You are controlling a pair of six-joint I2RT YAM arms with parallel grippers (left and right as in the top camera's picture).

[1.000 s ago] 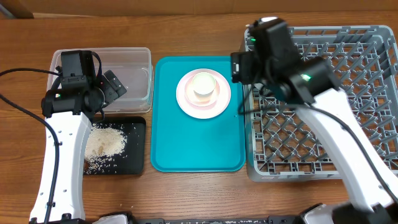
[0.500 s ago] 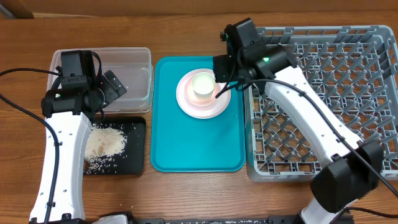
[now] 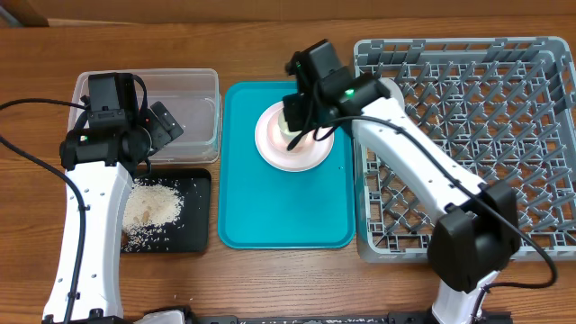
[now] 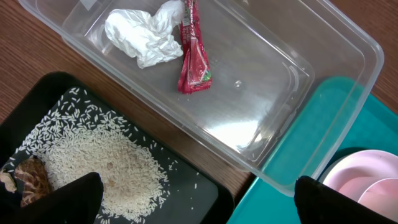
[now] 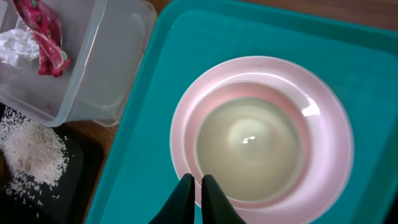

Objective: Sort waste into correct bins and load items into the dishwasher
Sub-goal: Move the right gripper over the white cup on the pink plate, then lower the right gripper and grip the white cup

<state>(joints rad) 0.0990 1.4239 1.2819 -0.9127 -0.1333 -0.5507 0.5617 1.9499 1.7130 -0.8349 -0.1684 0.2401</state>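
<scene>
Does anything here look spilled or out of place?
Nothing stands out. The rice lies loose but inside the black tray, wrapper and tissue are in the clear tub, and the bowl sits upright on the plate.

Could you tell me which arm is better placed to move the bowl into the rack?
Right. The right pincer is shut, empty, above the bowl, beside the rack; the left pincer hangs open over the tub.

The tray's (image 3: 279,211) near half lies open; the right arm (image 3: 423,171) slants over the rack's (image 3: 513,126) left side to the bowl (image 5: 249,149).
</scene>
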